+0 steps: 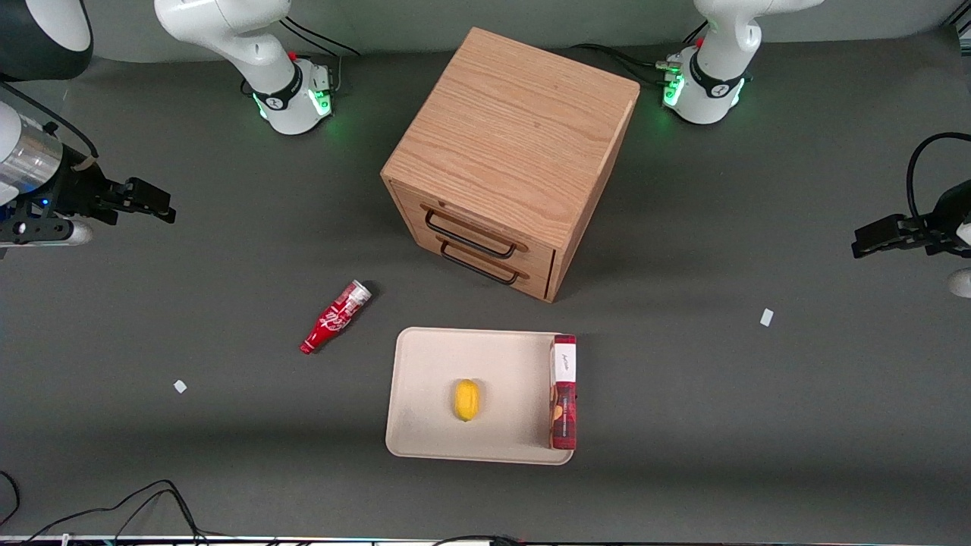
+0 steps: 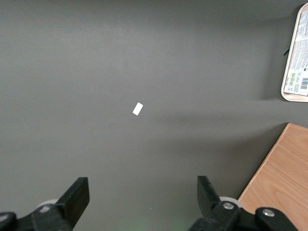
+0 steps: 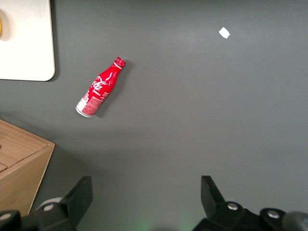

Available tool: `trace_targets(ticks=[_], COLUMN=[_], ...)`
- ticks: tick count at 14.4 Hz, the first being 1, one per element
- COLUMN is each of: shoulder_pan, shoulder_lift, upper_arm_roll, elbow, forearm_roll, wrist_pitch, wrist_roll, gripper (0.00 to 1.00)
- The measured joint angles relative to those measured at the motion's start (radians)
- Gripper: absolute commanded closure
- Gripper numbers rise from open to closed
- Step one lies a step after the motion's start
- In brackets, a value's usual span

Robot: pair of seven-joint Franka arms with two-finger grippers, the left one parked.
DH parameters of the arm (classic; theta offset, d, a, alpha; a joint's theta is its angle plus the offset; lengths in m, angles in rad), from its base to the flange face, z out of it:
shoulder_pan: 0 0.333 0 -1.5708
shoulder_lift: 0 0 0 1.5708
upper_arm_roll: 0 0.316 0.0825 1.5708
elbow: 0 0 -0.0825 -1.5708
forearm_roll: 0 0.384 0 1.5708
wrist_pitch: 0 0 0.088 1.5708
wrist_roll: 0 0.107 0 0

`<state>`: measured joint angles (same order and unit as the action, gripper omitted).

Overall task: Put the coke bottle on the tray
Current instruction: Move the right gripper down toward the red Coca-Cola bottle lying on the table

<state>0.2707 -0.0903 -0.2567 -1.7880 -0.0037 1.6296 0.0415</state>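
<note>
The coke bottle (image 1: 334, 316) lies on its side on the dark table, beside the tray (image 1: 436, 379) toward the working arm's end and apart from it. Its red cap points toward the front camera and its silver base away. It also shows in the right wrist view (image 3: 100, 88). The cream tray (image 3: 29, 53) holds a yellow lemon (image 1: 466, 400) and a long red box (image 1: 563, 390) along one edge. My right gripper (image 1: 148, 201) hangs open and empty high above the table at the working arm's end, well away from the bottle; its fingers (image 3: 79, 197) stand wide apart.
A big wooden drawer cabinet (image 1: 508, 159) with two black handles stands farther from the front camera than the tray. Small white paper scraps (image 1: 180, 386) (image 1: 767, 317) lie on the table. Cables run along the table's near edge.
</note>
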Motion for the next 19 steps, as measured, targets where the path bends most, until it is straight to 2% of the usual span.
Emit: trace_targets(ticks=[8, 11, 15, 19], shoulder_pan=[0.009, 0.012, 0.015, 0.015], shoulder_lift=[0.022, 0.077, 0.186, 0.32], upper_arm_roll=[0.02, 0.062, 0.102, 0.17], elbow=[0.012, 0.013, 0.006, -0.051], forearm_roll=[0.0, 0.005, 0.035, 0.049], wrist_pitch=[-0.003, 0.019, 0.12, 0.33], wrist_roll=[0.012, 0.141, 0.337, 0.577], gripper=[0.0, 0.0, 0.0, 0.0])
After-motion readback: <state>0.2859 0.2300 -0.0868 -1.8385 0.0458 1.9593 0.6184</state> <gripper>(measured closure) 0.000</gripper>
